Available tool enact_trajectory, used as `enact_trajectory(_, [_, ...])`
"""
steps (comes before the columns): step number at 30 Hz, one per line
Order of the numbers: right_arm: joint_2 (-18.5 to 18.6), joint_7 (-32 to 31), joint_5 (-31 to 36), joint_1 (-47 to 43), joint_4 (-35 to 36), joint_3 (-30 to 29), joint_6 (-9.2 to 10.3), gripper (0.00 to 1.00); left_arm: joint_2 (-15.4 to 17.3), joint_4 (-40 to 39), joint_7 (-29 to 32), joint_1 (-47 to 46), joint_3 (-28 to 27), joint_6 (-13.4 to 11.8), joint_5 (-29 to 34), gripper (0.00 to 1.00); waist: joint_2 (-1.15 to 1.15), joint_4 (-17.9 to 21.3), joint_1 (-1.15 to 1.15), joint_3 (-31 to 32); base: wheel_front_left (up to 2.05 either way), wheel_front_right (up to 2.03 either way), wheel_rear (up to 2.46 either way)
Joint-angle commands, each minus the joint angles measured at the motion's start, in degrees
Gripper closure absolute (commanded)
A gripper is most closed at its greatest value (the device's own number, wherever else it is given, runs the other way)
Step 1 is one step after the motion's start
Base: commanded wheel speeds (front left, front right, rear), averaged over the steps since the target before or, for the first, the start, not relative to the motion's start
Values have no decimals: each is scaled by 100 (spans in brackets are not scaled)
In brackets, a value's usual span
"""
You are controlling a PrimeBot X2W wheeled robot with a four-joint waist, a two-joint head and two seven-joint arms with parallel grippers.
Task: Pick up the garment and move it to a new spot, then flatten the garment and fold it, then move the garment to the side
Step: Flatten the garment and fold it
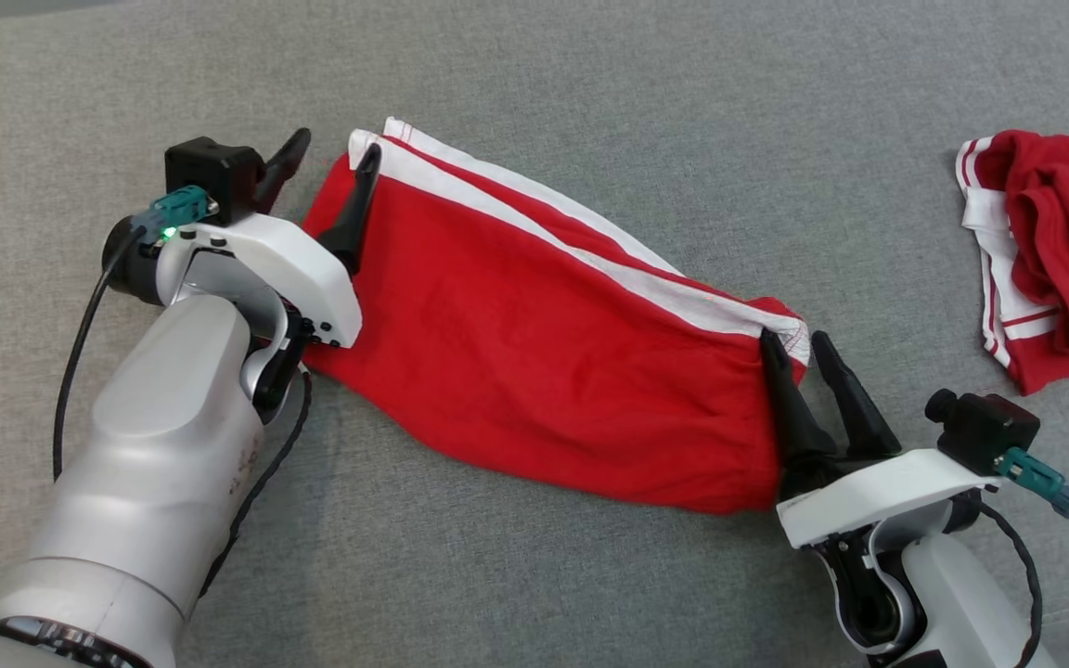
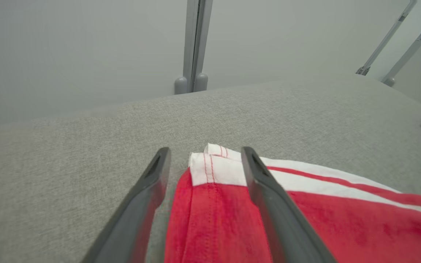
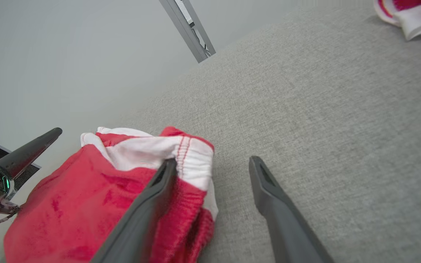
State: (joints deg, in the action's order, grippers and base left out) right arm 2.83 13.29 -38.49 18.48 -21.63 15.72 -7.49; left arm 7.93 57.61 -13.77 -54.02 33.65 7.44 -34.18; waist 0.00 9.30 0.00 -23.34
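Head view: shorts (image 1: 534,353) spread on worktop (image 1: 590,93); left pincer (image 1: 330,153) wide astride hem (image 2: 214,170), right pincer (image 1: 792,341) wide, one finger at waistband (image 3: 196,160). Left wrist view adds far post (image 2: 196,40).

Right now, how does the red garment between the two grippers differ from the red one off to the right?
The garment between the grippers lies stretched out and mostly flat; the garment on the right is folded in a compact bundle. The first has the left gripper and the right gripper open at its two ends; the second has no gripper near it. Both are red with white stripes and lie on the grey surface.
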Motion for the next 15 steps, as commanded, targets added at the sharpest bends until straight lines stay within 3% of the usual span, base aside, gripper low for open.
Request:
enact_trajectory(1, [24,69,141,-65,76,-63,-1,0,55,60,-95,-27,-21,3,9,0,0,-53,0,75,0,0,0])
enact_trajectory(4, [35,96,337,-221,265,-141,-1,0,111,-166,-140,146,-196,-208,132,0,0,-121,0,194,0,0,0])
enact_trajectory(8, [119,132,697,-453,650,-337,-1,0,246,-1167,-142,790,-761,-689,409,0,0,-212,0,381,0,0,0])
enact_trajectory(9, [119,132,697,-453,650,-337,-1,0,246,-1167,-142,790,-761,-689,409,0,0,-212,0,381,0,0,0])
enact_trajectory(15, [177,93,1361,-717,1080,-794,-1,0,373,-2693,-146,2059,-1561,-1229,889,0,0,-360,0,711,0,0,0])
